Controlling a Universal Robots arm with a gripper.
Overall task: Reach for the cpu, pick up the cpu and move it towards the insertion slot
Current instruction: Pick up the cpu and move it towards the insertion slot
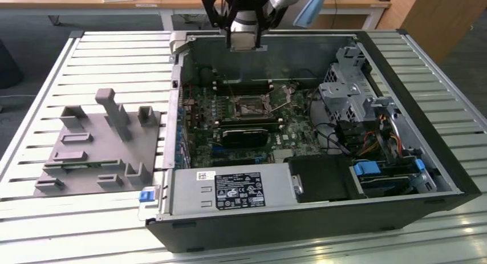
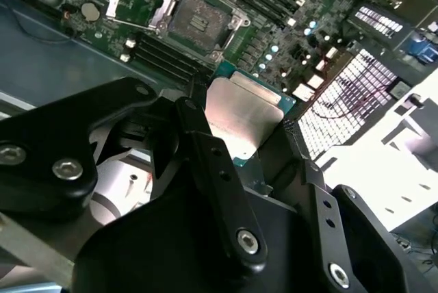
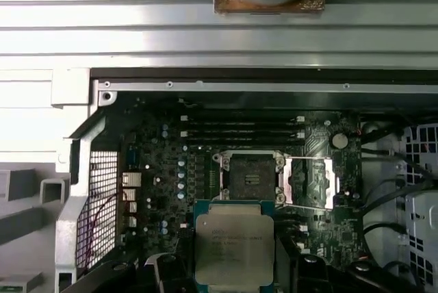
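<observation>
The cpu (image 3: 234, 246) is held flat between the fingers of the gripper (image 2: 236, 132), which are closed against its opposite edges. It is carried above the open case, with the insertion slot (image 3: 248, 176) seen just beyond its leading edge, lower down on the green board, its frame lifted open.

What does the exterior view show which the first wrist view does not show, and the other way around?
Exterior view alone: the power supply at the case's near edge. First wrist view alone: the cpu, silver top facing the camera, just short of the insertion slot. Both: the insertion slot lying empty on the green board, with long memory slots beside it.
</observation>
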